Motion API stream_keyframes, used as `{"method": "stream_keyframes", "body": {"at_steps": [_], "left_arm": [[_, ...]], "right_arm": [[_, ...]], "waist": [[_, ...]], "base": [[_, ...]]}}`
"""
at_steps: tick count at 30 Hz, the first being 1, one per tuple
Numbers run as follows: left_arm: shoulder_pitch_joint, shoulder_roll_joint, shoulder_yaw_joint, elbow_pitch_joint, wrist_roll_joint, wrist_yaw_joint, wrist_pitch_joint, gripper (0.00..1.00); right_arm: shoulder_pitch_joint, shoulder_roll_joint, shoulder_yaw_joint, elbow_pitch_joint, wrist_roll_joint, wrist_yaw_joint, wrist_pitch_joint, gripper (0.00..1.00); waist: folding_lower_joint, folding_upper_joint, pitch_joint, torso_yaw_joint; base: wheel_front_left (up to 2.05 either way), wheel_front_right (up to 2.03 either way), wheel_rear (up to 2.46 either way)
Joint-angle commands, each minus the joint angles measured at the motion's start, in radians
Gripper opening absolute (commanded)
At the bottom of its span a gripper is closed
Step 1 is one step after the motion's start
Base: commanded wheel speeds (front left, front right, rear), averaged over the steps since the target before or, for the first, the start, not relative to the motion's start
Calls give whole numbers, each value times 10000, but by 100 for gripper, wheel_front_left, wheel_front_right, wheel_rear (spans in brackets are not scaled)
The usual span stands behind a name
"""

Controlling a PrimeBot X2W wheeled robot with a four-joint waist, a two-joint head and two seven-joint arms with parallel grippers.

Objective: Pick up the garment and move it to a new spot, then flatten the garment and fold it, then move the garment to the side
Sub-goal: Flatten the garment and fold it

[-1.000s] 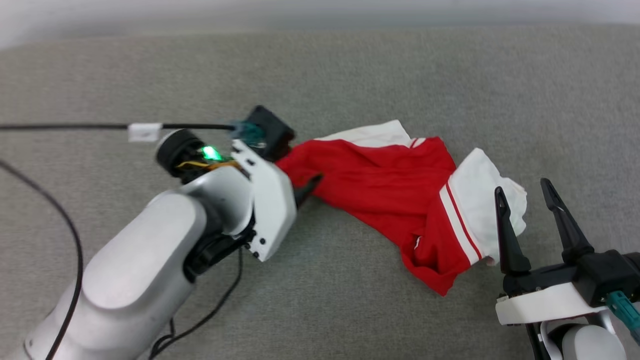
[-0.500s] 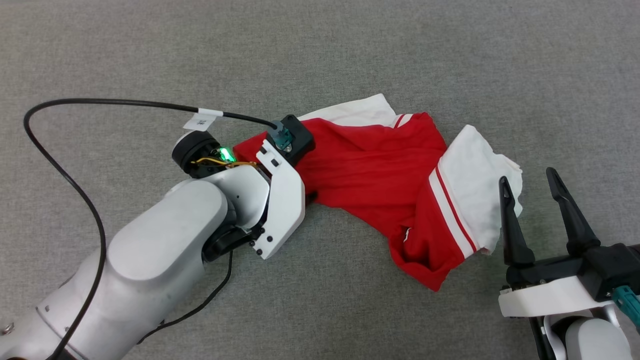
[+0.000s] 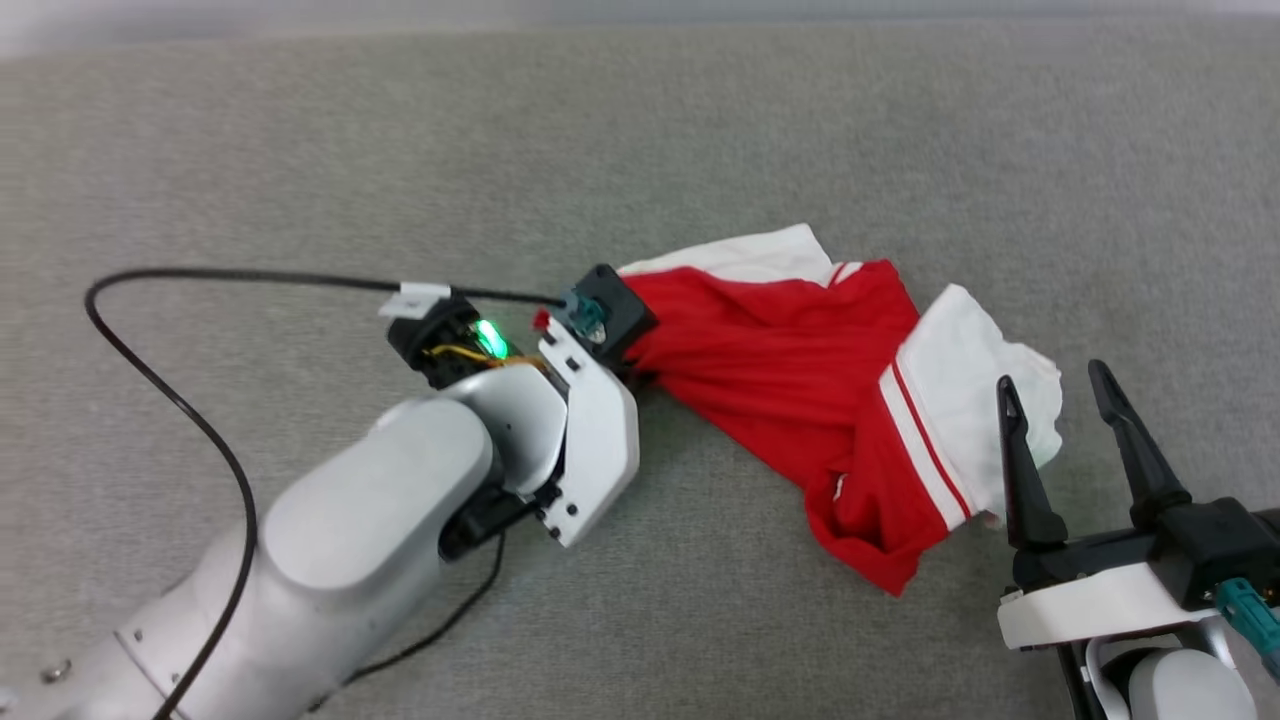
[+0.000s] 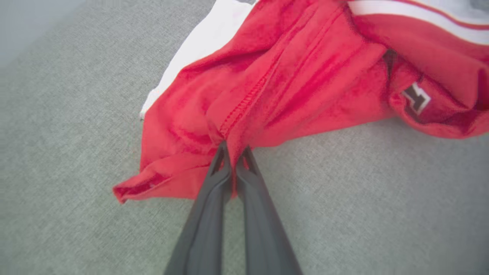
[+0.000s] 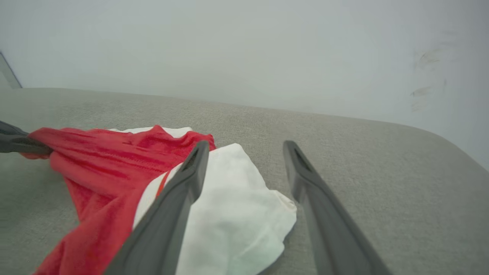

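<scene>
Jersey (image 3: 780, 370) sits centre to centre-right in head view, on the grey fabric surface (image 3: 700, 130). It is bunched into a rope, not flat. Long axis runs diagonally, from the pinched end at frame centre down to a red tip at lower right. One white sleeve panel (image 3: 985, 390) with red-white striped trim (image 3: 920, 440) is on the right side of the bundle, and a second white panel (image 3: 750, 258) pokes out along the top edge. The front is folded inside; a scrap of black, white-outlined lettering (image 4: 416, 100) shows at the right of the left wrist view. Left gripper (image 4: 233, 152): fingers pressed nearly together, clamped on a gathered red fold beside a stitched seam, tips buried in the cloth. Right gripper (image 3: 1050, 373): fingers spread wide, holding nothing, lower right of head view. Its left finger (image 5: 179, 194) overlaps the white panel in the right wrist view; cannot tell whether it touches. Black cable (image 3: 190, 410) loops across the left of the frame, over the left arm.
</scene>
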Motion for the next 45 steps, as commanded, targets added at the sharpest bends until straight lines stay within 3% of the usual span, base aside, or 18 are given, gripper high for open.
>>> {"method": "stream_keyframes", "body": {"at_steps": [1,10,16,21,27,28,29,33,38,45], "left_arm": [[211,36,-6,-57,29,78,-127,0],[1074,825,377,-1543,447,1166,-1243,0],[2484,1630,-281,-3165,368,1495,-749,0],[3682,1579,-1357,-3618,264,1380,-179,0],[4416,804,-2156,-3002,469,895,77,0],[4472,619,-2180,-2854,539,864,-55,87],[4483,472,-2195,-2716,615,888,-184,100],[4347,131,-1872,-2316,767,1075,-1026,100],[3966,258,-896,-2515,854,1545,-2311,100],[3658,972,1170,-3023,1089,2810,-4779,100]], "right_arm": [[57,9,-22,41,-1,-10,-16,100],[569,8,-232,319,-42,-10,-17,100],[689,6,-183,475,12,-10,-16,100],[623,6,-147,558,17,-10,-16,100],[631,6,-86,675,41,-10,-17,100],[618,6,-98,685,51,-10,-17,100],[601,6,-95,684,65,-10,-17,100],[591,8,-122,649,103,-10,-16,100],[666,8,-153,642,101,-10,-16,100],[715,8,-169,540,161,-10,-16,100]], "waist": [[-1,-1,-425,328],[-1,-1,-1657,1567],[-1,-1,-2047,1976],[-1,-1,-2102,2006],[-1,-1,-2162,1783],[-1,-1,-2175,1737],[-1,-1,-2191,1686],[-1,-1,-2220,1556],[-1,-1,-2270,1474],[-1,-1,-2402,1424]], "base": [[0,0,0],[0,0,0],[0,0,0],[0,0,0],[0,0,0],[0,0,0],[0,0,0],[0,0,0],[0,0,0],[0,0,0]]}}
